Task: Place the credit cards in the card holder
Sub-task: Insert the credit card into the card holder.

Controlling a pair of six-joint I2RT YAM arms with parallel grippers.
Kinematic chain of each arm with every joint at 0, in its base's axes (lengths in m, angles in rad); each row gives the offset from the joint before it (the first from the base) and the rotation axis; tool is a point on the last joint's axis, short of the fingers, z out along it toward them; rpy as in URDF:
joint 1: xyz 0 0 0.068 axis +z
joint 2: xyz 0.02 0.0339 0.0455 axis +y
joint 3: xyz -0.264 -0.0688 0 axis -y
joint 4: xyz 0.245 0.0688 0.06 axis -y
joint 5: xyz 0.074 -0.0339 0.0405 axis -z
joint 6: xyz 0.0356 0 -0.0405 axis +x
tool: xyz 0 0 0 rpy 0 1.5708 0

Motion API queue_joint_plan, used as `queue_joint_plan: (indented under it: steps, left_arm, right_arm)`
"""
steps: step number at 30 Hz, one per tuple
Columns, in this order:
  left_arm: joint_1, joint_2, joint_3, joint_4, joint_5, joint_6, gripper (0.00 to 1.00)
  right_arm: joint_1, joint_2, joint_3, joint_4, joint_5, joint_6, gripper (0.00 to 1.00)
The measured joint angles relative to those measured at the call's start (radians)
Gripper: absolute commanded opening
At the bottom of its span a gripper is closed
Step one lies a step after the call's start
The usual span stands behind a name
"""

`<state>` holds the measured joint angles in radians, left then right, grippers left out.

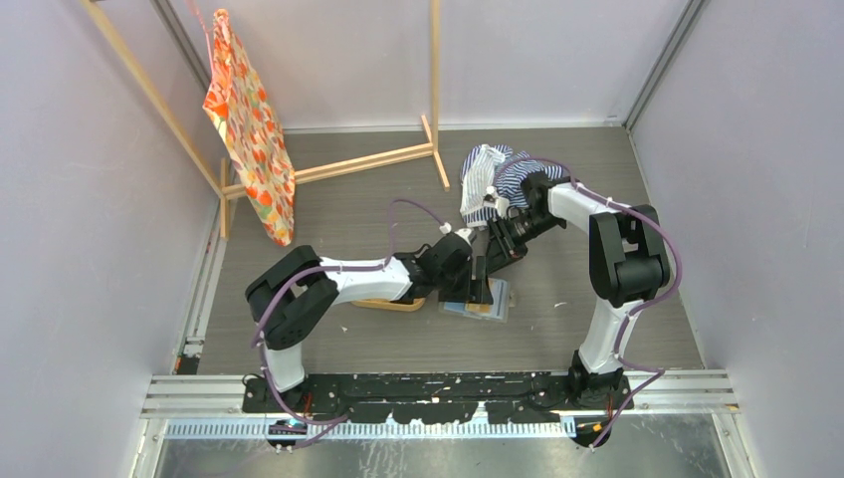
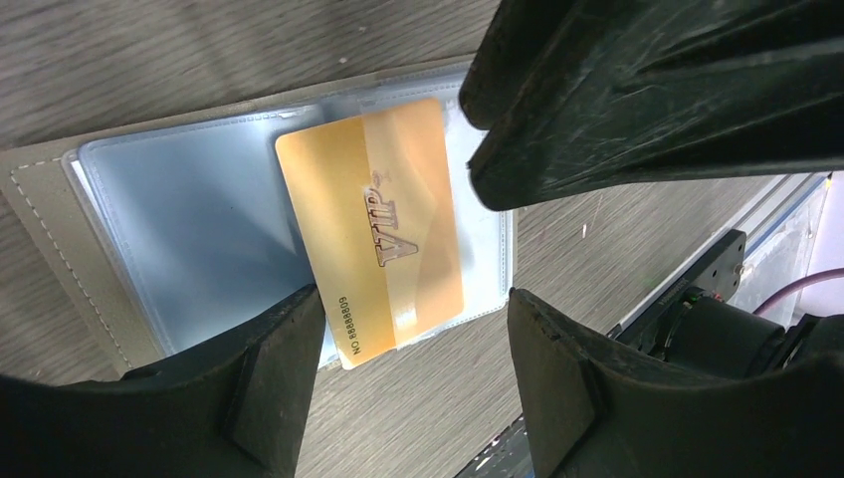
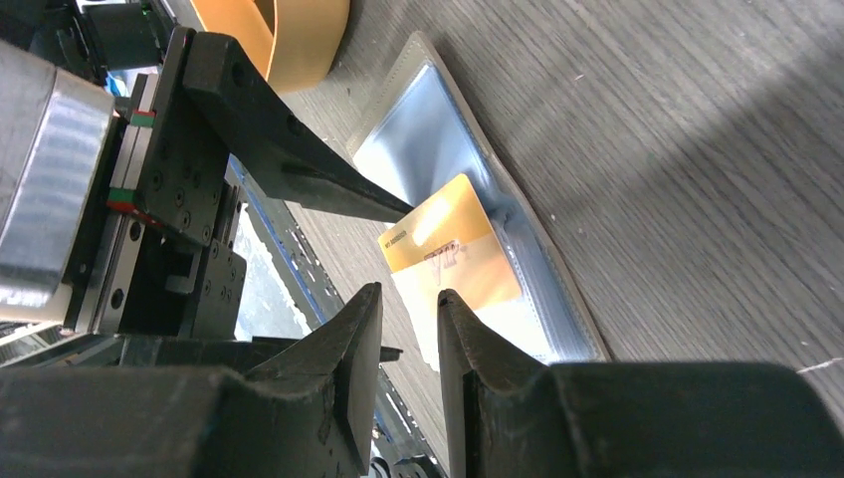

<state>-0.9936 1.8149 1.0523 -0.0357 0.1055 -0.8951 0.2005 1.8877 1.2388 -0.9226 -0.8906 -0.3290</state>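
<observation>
On grey tabletop [image 1: 557, 199] — card holder [image 2: 189, 229], pale walls [image 1: 90, 199]

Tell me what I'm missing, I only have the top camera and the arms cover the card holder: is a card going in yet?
Observer: Yes. The left wrist view shows a gold credit card marked VIP lying partly under a clear sleeve of the open card holder.
Operator: Is it all the way in?
Observer: No. Its numbered side sticks out of the sleeve.
Operator: Is the left gripper clamped on it?
Observer: No. The left gripper is open, with one finger on either side of the card.
</observation>
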Motion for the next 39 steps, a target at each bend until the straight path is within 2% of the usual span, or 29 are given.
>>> queue_joint_plan:
  steps: [22, 29, 39]
  left_arm:
    - [0.018, 0.037, 0.046, 0.0, 0.071, 0.048, 0.68]
    - [0.038, 0.09, 0.097, 0.006, 0.104, 0.067, 0.68]
    - [0.037, 0.101, 0.094, 0.098, 0.15, 0.064, 0.65]
  right_arm:
    - [-0.035, 0.0, -0.003, 0.015, 0.026, 0.014, 0.32]
    - [-0.041, 0.0, -0.003, 0.016, 0.026, 0.014, 0.32]
    - [-0.048, 0.0, -0.003, 0.015, 0.026, 0.014, 0.32]
